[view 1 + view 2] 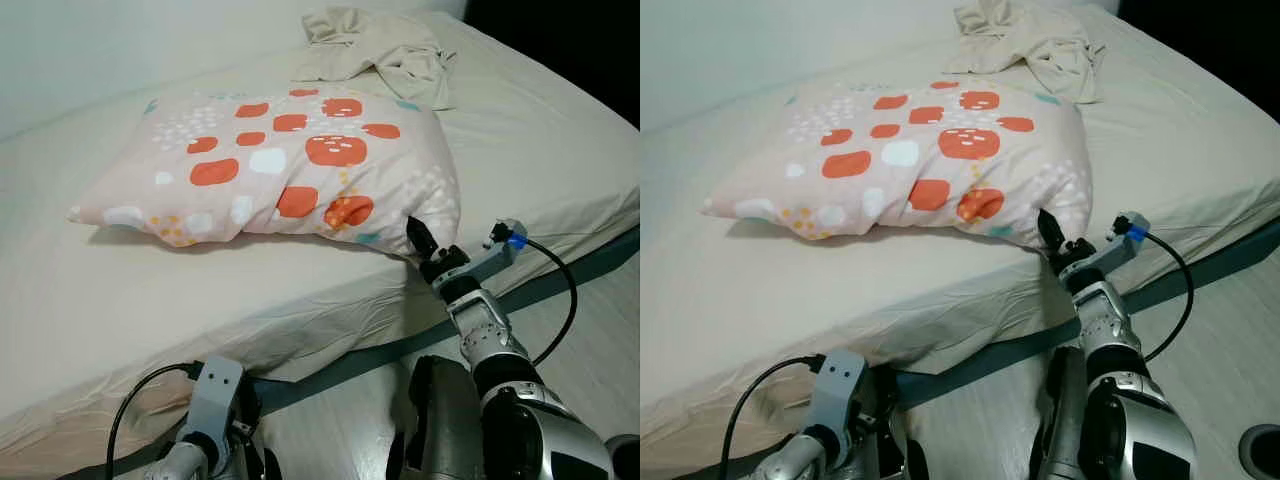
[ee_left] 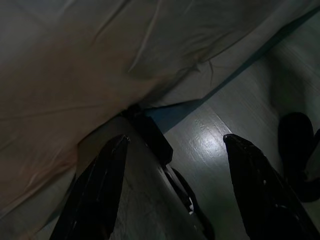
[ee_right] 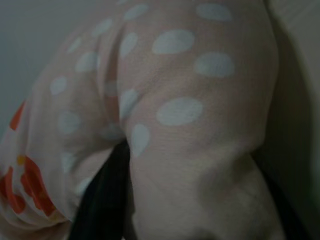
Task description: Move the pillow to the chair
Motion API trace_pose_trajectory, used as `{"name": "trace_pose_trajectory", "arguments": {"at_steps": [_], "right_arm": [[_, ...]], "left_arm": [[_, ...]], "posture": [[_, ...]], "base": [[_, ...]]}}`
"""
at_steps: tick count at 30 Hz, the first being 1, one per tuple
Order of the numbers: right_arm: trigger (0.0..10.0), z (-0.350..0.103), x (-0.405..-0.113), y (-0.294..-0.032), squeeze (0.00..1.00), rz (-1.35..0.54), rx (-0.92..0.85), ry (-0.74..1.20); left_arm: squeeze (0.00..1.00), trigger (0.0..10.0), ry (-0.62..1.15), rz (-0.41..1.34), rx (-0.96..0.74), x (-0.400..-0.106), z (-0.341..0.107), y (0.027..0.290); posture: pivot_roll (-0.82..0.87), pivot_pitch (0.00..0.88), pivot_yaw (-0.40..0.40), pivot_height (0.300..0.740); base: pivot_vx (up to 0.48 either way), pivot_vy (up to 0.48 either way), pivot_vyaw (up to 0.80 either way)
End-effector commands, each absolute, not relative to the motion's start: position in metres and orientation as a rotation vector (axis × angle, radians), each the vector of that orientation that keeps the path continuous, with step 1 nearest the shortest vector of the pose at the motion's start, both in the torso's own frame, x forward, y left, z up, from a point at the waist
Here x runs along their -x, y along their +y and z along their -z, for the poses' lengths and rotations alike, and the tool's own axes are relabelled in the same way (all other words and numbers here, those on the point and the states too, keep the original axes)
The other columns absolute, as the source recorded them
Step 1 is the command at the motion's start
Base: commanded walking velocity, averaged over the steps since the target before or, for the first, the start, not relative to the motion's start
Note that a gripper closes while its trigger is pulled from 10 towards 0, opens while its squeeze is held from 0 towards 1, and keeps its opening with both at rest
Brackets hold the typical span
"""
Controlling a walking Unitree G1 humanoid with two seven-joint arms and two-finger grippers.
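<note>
A pale pink pillow with orange and white spots lies flat across the middle of the bed. My right gripper reaches up from the bed's front edge to the pillow's near right corner. In the right wrist view that corner bulges between the two spread black fingers, so the gripper is open around it. My left gripper hangs low beside the bed, open and holding nothing, over the wooden floor.
A crumpled beige cloth lies at the far right of the bed behind the pillow. The bed's edge and hanging sheet run just before me. Wooden floor shows at the right.
</note>
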State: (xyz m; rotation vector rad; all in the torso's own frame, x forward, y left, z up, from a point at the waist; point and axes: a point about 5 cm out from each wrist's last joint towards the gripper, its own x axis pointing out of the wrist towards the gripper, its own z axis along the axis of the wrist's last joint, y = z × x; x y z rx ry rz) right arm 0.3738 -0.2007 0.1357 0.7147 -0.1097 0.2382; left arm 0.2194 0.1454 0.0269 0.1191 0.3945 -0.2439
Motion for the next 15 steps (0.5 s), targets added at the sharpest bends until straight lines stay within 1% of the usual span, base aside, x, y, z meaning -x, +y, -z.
{"name": "trace_pose_trajectory", "arguments": {"at_steps": [1, 5, 9, 13, 15], "right_arm": [[0.0, -0.138, -0.375, -0.193, 0.0, -0.262, -0.726, -0.122], [0.0, -0.148, -0.377, -0.197, 0.0, -0.269, -0.708, -0.161], [0.0, -0.155, -0.378, -0.194, 0.0, -0.294, -0.672, -0.181], [0.0, -0.154, -0.377, -0.182, 0.0, -0.326, -0.568, -0.139], [0.0, -0.153, -0.376, -0.178, 0.0, -0.337, -0.551, -0.127]], "left_arm": [[0.0, 10.0, 0.427, 0.229, -0.114, -0.215, -0.021, 0.15], [0.0, 10.0, 0.423, 0.229, -0.106, -0.217, -0.02, 0.147], [0.0, 10.0, 0.416, 0.228, -0.093, -0.22, -0.021, 0.144], [0.0, 10.0, 0.403, 0.223, -0.082, -0.227, -0.021, 0.14], [0.0, 10.0, 0.4, 0.221, -0.079, -0.228, -0.022, 0.139]], "posture": [[0.14, 0.289, 0.128, 0.496], [0.13, 0.283, 0.119, 0.496], [0.12, 0.275, 0.109, 0.496], [0.1, 0.255, 0.087, 0.496], [0.1, 0.253, 0.085, 0.496]], "base": [[0.0, 0.0, 0.0], [0.0, 0.0, 0.0], [0.0, 0.0, 0.0], [0.0, 0.0, 0.0], [0.0, 0.0, 0.0]]}}
